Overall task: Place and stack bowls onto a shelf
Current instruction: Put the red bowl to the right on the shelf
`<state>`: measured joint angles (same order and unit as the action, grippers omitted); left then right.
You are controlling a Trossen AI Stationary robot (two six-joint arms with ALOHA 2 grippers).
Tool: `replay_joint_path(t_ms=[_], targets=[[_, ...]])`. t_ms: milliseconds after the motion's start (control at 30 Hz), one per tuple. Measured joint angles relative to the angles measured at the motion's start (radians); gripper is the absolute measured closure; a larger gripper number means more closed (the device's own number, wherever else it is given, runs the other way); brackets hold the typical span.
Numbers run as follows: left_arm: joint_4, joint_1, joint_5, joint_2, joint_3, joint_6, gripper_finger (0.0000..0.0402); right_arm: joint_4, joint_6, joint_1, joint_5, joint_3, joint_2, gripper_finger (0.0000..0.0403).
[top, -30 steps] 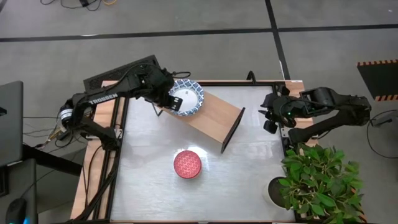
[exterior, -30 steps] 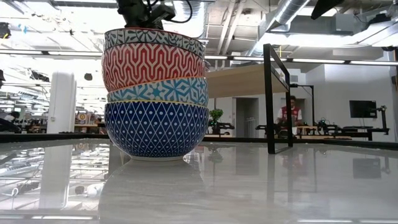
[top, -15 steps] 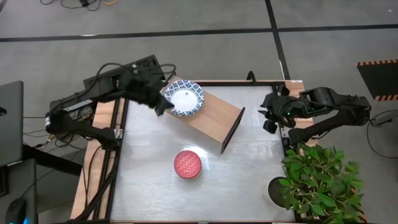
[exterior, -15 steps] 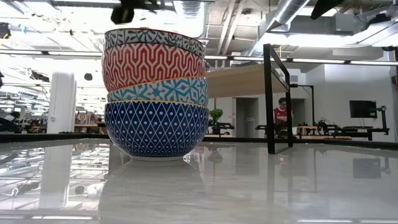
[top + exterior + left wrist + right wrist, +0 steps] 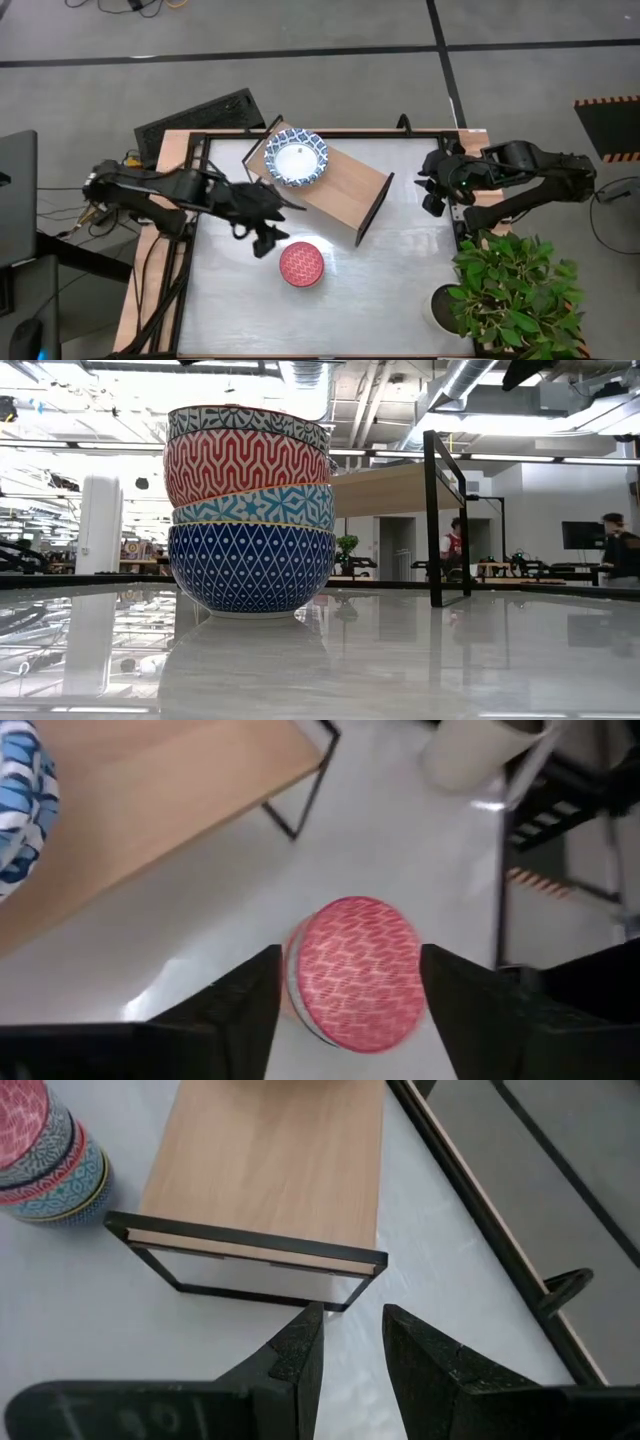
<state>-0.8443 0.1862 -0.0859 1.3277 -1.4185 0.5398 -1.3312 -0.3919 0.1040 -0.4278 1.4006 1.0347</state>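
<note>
One white bowl with a blue rim (image 5: 297,158) sits on the shelf (image 5: 340,190) at its end nearest the surface's far left corner, leaving the rest of the board free for more. The stack of bowls (image 5: 301,264), red-patterned one on top, stands mid-surface toward the near edge; the left gripper (image 5: 266,238) hangs just beside it with jaws spread wide, probably lining up to take the top bowl. Right gripper (image 5: 437,190) waits at the right edge, jaws slightly apart and pinching nothing.
</note>
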Motion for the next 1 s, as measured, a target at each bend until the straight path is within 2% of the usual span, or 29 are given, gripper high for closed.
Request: replay_joint_path(t_ms=[167,433,700,833,1000], targets=[[-0.045,0.004,-0.055,0.11,0.0,-0.024,0.0167,0.001,-0.008,0.0,0.008,0.0,0.002,0.0272],[-0.042,0.022,-0.057,0.274,0.0,-0.113,0.0166,0.0,-0.028,0.0,0.041,0.0,0.007,0.0272],[-0.041,0.045,-0.062,0.36,0.001,-0.13,0.0167,0.0,-0.03,0.0,0.064,0.0,0.008,0.0272],[-0.051,0.063,-0.1,0.361,0.001,-0.089,0.0197,0.0,-0.045,0.0,0.064,0.0,0.008,0.0272],[-0.074,0.084,-0.155,0.354,0.001,-0.064,0.0272,0.0,-0.046,0.0,0.064,0.0,0.008,0.0272]])
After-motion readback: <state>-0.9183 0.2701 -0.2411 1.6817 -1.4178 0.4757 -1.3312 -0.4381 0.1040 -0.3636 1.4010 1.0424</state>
